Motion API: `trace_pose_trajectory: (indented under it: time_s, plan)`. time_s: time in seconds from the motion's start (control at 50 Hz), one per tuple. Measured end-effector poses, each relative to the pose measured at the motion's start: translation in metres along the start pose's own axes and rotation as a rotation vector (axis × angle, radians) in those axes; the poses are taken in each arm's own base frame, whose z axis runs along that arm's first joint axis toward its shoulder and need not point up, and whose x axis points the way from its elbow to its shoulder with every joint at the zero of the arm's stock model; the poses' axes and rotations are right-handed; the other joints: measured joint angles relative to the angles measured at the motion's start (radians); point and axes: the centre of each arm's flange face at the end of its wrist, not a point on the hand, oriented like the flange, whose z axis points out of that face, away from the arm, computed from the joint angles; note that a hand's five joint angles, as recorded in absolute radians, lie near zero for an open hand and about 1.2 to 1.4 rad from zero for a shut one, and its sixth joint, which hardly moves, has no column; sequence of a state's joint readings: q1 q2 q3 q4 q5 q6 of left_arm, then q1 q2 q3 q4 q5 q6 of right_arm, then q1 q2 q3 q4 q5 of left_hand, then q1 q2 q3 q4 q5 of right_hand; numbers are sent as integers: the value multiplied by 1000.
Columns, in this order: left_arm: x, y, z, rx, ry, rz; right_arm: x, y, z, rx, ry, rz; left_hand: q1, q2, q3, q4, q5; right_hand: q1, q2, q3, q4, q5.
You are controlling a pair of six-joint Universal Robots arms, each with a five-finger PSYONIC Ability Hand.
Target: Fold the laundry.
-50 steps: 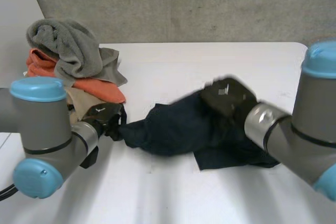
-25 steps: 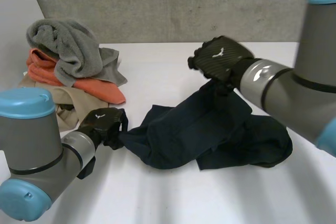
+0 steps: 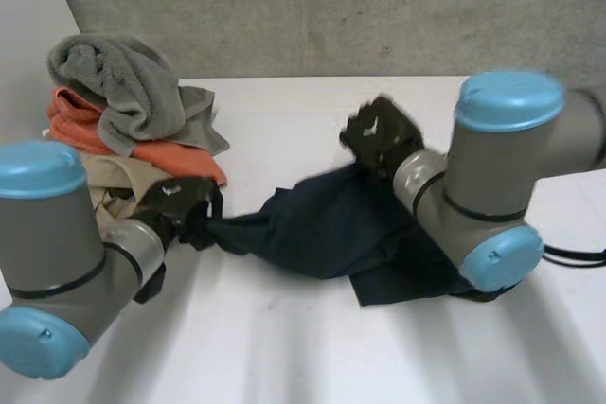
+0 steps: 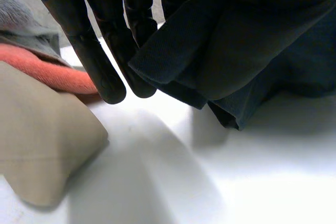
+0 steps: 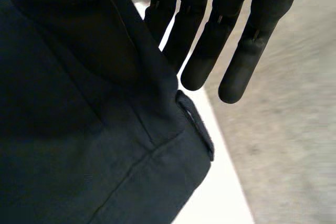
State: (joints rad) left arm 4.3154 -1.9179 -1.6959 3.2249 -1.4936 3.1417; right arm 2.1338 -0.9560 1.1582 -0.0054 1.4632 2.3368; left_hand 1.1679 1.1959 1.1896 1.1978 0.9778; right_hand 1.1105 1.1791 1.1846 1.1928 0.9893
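Observation:
A dark navy garment [image 3: 327,226] lies crumpled mid-table, with one end pulled out to the left. My left hand [image 3: 178,207] is shut on that left end, just in front of the laundry pile. In the left wrist view the straight fingers [image 4: 107,56] pinch the cloth [image 4: 236,51], which hangs beside them above the table. My right hand [image 3: 379,134] holds the garment's far right part lifted off the table. In the right wrist view the cloth [image 5: 79,129], with a seam and a belt loop, drapes from the thumb side next to the straight fingers [image 5: 205,51].
A pile of laundry sits at the back left: a grey towel [image 3: 123,82] on top, an orange cloth [image 3: 175,160] under it, and a beige cloth [image 3: 109,182] lowest, close to my left hand. The white table [image 3: 284,347] ends at a grey wall behind.
My right hand rose with the garment's far part, then came down a little and nearer. The left end is about where it was, in my left hand, which has kept its grip.

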Motion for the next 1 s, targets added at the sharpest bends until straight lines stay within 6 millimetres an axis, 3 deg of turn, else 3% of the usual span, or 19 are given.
trace_pose_trajectory:
  time_s: [0.08,0.18,0.26,0.36,0.46,0.54,0.64,0.74,0.84,0.88,1.0]
  plan:
    - [-6,-31,-3,102,-26,1,35,-22,-10,83,101,59,0,1,0,0,0,0,0,2,3,0]
    - [-13,-95,-23,319,-73,7,93,-60,-38,204,241,150,0,1,0,0,0,0,0,2,3,0]
    - [-15,-153,-57,535,-113,2,137,-86,-69,281,343,198,0,2,0,1,0,0,0,3,4,2]
    - [-11,-211,-108,768,-130,-3,174,-109,-108,344,432,231,0,2,0,2,0,0,0,3,4,4]
    - [-4,-245,-155,905,-119,6,202,-134,-158,425,507,263,0,2,0,4,0,0,0,3,4,4]
    - [1,-258,-185,958,-111,13,213,-148,-192,486,539,276,0,2,1,4,0,0,0,3,4,4]
    - [4,-266,-210,992,-104,20,217,-157,-217,526,537,289,0,3,1,4,0,0,0,3,4,4]
    - [5,-270,-217,999,-99,27,218,-157,-220,533,503,319,0,3,1,4,0,0,0,3,4,4]
    - [4,-273,-204,977,-101,34,215,-151,-204,510,466,356,0,3,1,4,0,0,0,3,4,5]
    - [2,-273,-193,956,-106,38,213,-146,-191,485,451,377,0,3,1,4,0,0,0,3,4,5]
    - [0,-265,-123,847,-107,70,201,-113,-131,362,428,425,0,3,2,4,0,0,0,3,4,5]
